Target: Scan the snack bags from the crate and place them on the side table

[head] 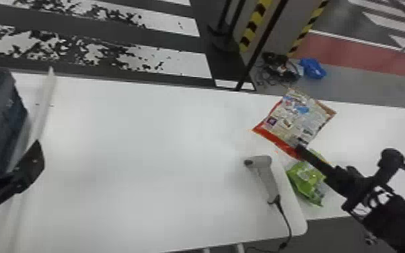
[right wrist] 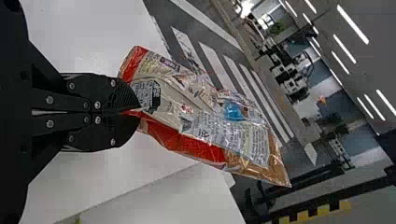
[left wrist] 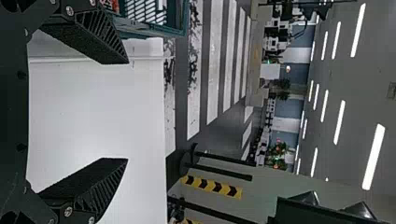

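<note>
**Because the snack bag (head: 294, 122) was pinched at one end, it called for a low, gentle release**

As the head view showed it, the right gripper (head: 300, 148) had its jaws closed on the bag's red-trimmed end, over the side worktop (head: 373, 129). The step looked like placing; whether the scan was done could not be told. Best was to lower the free end first, flatten the bag, then part the jaws, keeping it off the green bag (head: 307, 183) just beside them. The scanner (head: 264, 173) lay on the main worktop (head: 144, 134), near its edge, to the jaws' left. Beyond the jaws were a striped floor (head: 185, 62) and a blue bundle (head: 313, 68).

In the left wrist view, the left gripper (left wrist: 127, 110) had its jaws wide apart and empty, the crate (left wrist: 154, 29) close by one of them.

In the right wrist view, the bag stuck out past the jaws, slightly bent, so a slow descent would limit swing. Ceiling lights (right wrist: 353, 24) shone far beyond.
</note>
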